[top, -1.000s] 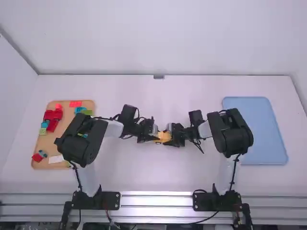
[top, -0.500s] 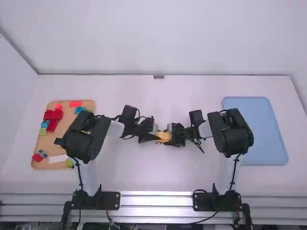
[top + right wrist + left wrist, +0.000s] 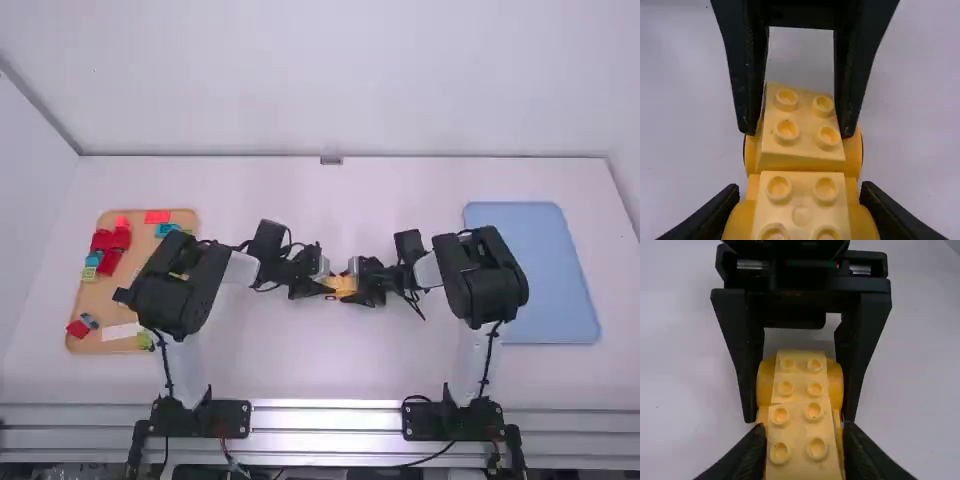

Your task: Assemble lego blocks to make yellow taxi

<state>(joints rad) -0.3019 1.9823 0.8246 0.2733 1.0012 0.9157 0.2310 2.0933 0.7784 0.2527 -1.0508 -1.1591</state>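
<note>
A yellow plastic lego assembly with round studs [image 3: 341, 286] sits between the two end effectors, touching both. The left end effector [image 3: 323, 284] pinches one end, its fingers against the sides; the right end effector [image 3: 360, 283] grips the other end likewise. The studded block nearer the right one sits askew. Well out to the left end effector's left, a tan tray of coloured blocks [image 3: 91, 305] rests on the white tabletop [image 3: 320, 360]; well right of the right one lies a blue tray [image 3: 545, 290].
</note>
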